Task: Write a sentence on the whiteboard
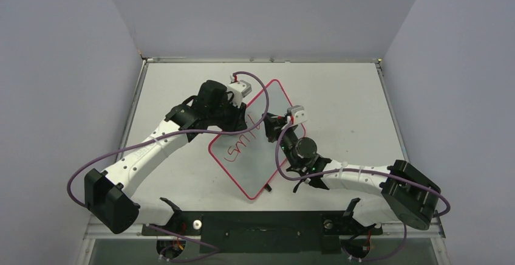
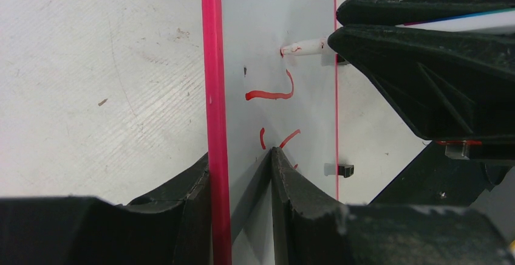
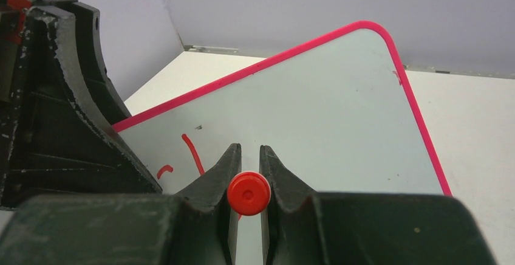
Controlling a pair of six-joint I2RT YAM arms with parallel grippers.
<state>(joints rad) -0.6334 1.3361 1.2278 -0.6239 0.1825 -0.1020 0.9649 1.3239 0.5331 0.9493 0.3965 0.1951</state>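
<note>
1. Step in hand: you are partway through the writing. The red lettering [image 1: 238,147] amounts to one short opening word, roughly "Smil", so in my judgement most of the sentence is not yet written.
2. Location: the whiteboard [image 1: 258,168] is held tilted above the table [image 1: 340,95] at mid-table, turned corner-on between the two arms.
3. Left gripper [image 2: 242,155]: the jaws are clamped on the board's edge, one finger either side of the red-pink border [image 2: 212,95], which steadies the board.
4. Right gripper [image 3: 249,149]: the jaws are closed on the marker [image 3: 249,193]. Its red end cap faces the wrist camera.
5. The nib [image 2: 302,47] sits at the board surface just beyond the last stroke. It looks to be touching, but I cannot confirm this.
6. Next move, as I judge it: you should draw short, controlled strokes with light, even pressure, then lift cleanly between letters. Keep the left grip firm so the board does not swivel.
7. Materials:
   - The board face is smooth and glossy with rounded corners, so it is likely to slide.
   - The table is matt, lightly textured and scuffed.
   - The marker tip is a white plastic cone stained red.
   - A small clip [image 2: 340,169] sits on the far edge.
   - The fingers are black plastic, worn and chipped.
</note>
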